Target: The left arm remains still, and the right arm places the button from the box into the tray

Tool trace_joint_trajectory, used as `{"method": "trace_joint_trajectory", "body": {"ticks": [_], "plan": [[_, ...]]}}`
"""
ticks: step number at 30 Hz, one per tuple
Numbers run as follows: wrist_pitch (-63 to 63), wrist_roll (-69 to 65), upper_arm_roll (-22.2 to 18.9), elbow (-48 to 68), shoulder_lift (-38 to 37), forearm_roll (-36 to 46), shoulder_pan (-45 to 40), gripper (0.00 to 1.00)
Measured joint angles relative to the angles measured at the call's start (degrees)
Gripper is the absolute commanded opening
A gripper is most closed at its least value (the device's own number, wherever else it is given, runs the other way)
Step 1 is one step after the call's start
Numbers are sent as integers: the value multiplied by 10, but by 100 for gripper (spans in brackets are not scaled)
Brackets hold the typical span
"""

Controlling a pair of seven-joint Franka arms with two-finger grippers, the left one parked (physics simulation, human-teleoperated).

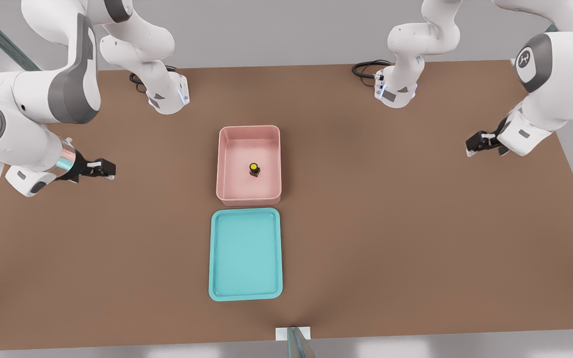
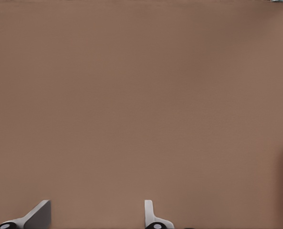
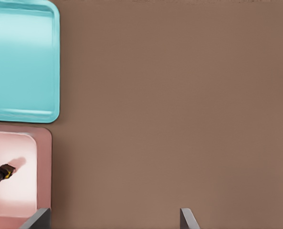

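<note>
The brown counter (image 1: 391, 223) lies bare between the hand (image 1: 109, 169) and the box (image 1: 249, 165). The button (image 1: 254, 169) stands inside the box (yellow cap up), with the tray (image 1: 245, 254) just beside the box. The right arm (image 1: 28, 124) hovers well off to the front view's left, its fingers (image 3: 38, 218) spread apart and holding nothing.

Right arm (image 1: 33, 124) held high; gripper (image 1: 110, 170) pointing down, fingers (image 3: 188, 220) apart

On the tabletop (image 1: 391, 223) sit one pink box (image 1: 249, 200), one teal tray (image 1: 245, 254) and one yellow-capped button (image 1: 254, 169), with one working gripper (image 1: 109, 169), fingers spread, alongside.
</note>
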Motion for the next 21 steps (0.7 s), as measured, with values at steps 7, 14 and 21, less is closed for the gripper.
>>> {"method": "trace_joint_trajectory", "body": {"ticks": [7, 14, 21], "plan": [[15, 25, 94, -24, 110, 21, 192, 99], [282, 157, 106, -356, 73, 43, 306, 97], [427, 348, 106, -407, 71, 74, 330, 97]]}}
